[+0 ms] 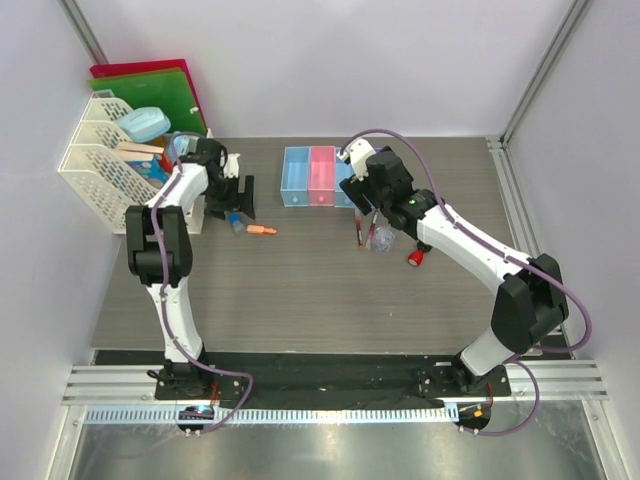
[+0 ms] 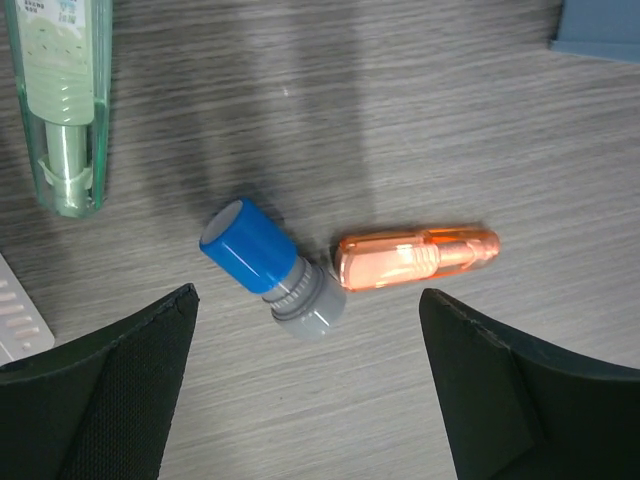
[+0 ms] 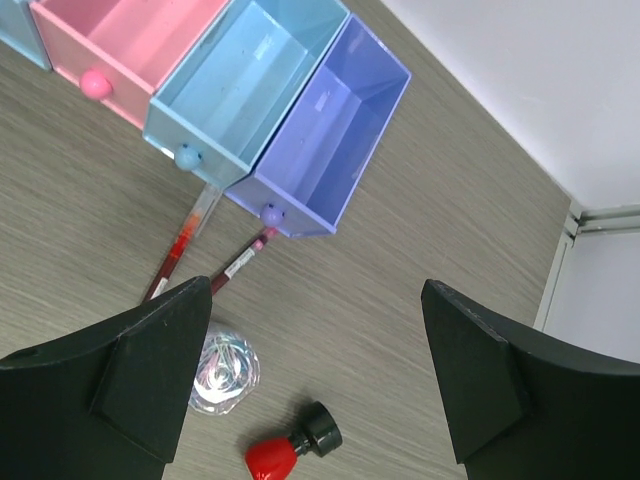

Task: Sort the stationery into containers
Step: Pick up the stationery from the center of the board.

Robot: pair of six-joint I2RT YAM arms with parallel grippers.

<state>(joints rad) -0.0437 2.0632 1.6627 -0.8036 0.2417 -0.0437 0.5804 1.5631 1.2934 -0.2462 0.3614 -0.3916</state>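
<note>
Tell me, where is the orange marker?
In the left wrist view it lies on the table below the open left gripper, right beside the blue stamp.

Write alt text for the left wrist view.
A blue-capped grey piece and an orange marker lie side by side at centre on the table. The open left gripper's black fingers fill the bottom corners; a clear green tube lies upper left.
</note>
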